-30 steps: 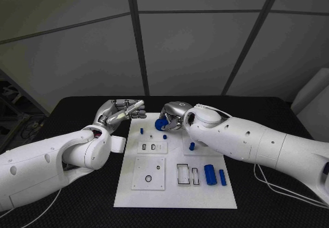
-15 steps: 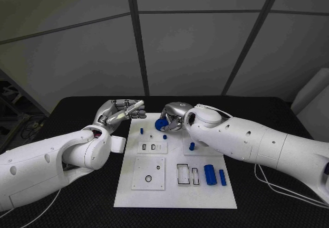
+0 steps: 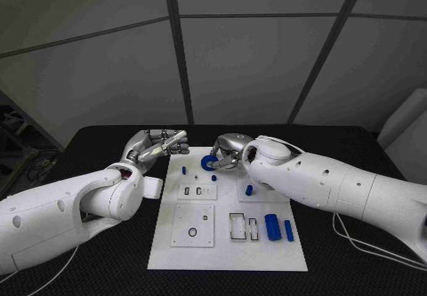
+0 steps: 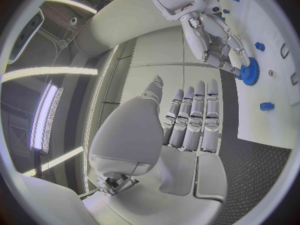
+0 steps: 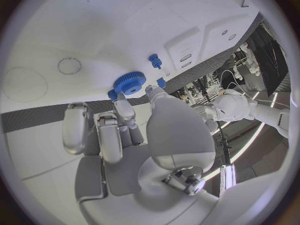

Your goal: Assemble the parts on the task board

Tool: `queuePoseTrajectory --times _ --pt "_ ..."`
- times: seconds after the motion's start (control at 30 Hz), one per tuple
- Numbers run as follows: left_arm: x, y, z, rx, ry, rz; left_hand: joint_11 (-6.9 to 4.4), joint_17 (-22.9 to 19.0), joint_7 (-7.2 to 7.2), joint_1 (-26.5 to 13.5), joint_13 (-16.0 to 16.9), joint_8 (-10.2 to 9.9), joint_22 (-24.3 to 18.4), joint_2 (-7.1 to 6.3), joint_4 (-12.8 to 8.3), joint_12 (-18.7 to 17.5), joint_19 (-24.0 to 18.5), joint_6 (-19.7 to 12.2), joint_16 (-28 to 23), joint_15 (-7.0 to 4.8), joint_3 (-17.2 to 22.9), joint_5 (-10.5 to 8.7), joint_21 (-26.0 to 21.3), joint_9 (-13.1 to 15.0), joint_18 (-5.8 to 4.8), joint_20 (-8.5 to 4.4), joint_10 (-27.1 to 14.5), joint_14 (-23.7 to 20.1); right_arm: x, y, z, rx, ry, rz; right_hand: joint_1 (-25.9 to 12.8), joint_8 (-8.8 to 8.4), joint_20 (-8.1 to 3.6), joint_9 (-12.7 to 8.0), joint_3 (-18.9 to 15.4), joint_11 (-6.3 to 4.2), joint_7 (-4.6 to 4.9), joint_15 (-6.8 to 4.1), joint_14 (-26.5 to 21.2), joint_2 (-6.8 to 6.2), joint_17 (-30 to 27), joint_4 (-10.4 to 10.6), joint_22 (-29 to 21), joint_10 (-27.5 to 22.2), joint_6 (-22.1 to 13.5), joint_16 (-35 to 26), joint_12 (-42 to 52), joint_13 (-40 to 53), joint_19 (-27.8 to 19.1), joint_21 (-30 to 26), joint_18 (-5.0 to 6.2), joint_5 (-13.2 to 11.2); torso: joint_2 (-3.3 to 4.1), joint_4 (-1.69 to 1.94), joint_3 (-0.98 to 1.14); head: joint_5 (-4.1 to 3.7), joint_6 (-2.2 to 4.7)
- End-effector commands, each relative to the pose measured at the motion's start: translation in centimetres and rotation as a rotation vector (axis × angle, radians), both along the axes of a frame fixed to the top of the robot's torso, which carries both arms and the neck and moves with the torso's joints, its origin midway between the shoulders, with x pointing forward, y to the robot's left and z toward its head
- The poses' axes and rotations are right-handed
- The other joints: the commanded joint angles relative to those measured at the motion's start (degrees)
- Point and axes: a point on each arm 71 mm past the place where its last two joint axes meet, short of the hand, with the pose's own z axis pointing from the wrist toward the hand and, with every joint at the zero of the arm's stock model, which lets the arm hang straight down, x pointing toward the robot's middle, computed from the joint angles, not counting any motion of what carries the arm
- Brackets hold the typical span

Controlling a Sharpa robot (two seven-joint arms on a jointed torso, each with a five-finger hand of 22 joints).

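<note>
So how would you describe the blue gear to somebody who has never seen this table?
Start at the flat white task board on the black table and go to its far end. There the right hand holds the round blue toothed gear in its fingers. The other blue parts are plain pegs and cylinders; only this one has teeth.

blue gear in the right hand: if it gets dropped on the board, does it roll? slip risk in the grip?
The blue gear looks like a stiff, flat toothed disc, so it would probably land flat; on edge it could roll. The right hand pinches it with fingertips at the rim, so it might twist, though the teeth should help bite. It is small, likely light.
</note>
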Motion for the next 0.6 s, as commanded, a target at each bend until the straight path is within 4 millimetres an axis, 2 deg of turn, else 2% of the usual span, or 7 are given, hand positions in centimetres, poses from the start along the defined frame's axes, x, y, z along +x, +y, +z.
queuePoseTrajectory --times 0.03,0.37,0.53,0.6 --pt "0.0 0.0 0.2 0.001 -0.007 -0.011 0.29 0.08 0.27 -0.23 -0.07 -0.16 -0.08 0.47 -0.35 -0.37 0.04 0.04 -0.14 0.25 0.13 -0.19 -0.14 -0.05 -0.6 0.19 0.07 -0.02 0.0 -0.2 0.1 0.006 0.011 -0.008 -0.56 -0.16 0.21 0.08 0.02 -0.12 -0.07 0.46 5.87 0.12 14.71 0.04 0.16 0.42 0.51 0.36 0.33 0.19 0.36 0.26 -1.05 0.5 -0.03 -0.01 0.01 0.07 -0.01" --pt "0.0 0.1 0.1 0.003 -0.006 -0.008 0.29 0.08 0.27 -0.23 -0.07 -0.16 -0.08 0.47 -0.35 -0.37 0.04 0.04 -0.14 0.25 0.13 -0.19 -0.14 -0.05 -0.6 0.19 0.07 -0.02 -0.2 -1.1 0.2 0.018 0.008 -0.017 -0.14 0.01 0.13 0.16 0.3 -0.27 -0.25 0.35 5.9 0.03 14.84 -0.23 0.5 0.85 1.09 0.4 0.9 0.77 0.59 0.43 -1.12 0.9 -0.06 -0.06 0.0 -0.04 0.02" --pt "0.0 0.2 0.1 0.003 -0.005 -0.007 0.29 0.08 0.27 -0.23 -0.07 -0.16 -0.08 0.47 -0.35 -0.37 0.04 0.04 -0.14 0.25 0.13 -0.19 -0.14 -0.05 -0.6 0.19 0.07 -0.02 -0.5 -2.1 0.9 0.071 -0.045 -0.026 1.61 0.17 -0.11 0.23 1.24 -0.6 -0.57 0.06 5.94 0.01 15.01 -0.82 1.09 1.76 2.01 0.47 1.91 1.79 1.0 0.73 -1.23 1.12 -0.06 0.06 -0.01 -0.15 0.08" --pt "0.0 0.2 0.1 0.004 -0.005 -0.006 0.29 0.08 0.27 -0.23 -0.07 -0.16 -0.08 0.47 -0.35 -0.37 0.04 0.04 -0.14 0.25 0.13 -0.19 -0.14 -0.05 -0.6 0.19 0.07 -0.02 -0.7 -2.9 1.2 0.107 -0.072 -0.033 2.6 0.18 -0.24 0.24 1.74 -0.75 -0.7 -0.07 5.93 -0.04 14.95 -1.2 1.25 2.03 2.37 0.45 2.17 2.06 1.12 0.82 -1.26 1.08 -0.06 -0.01 -0.03 -0.16 0.16"
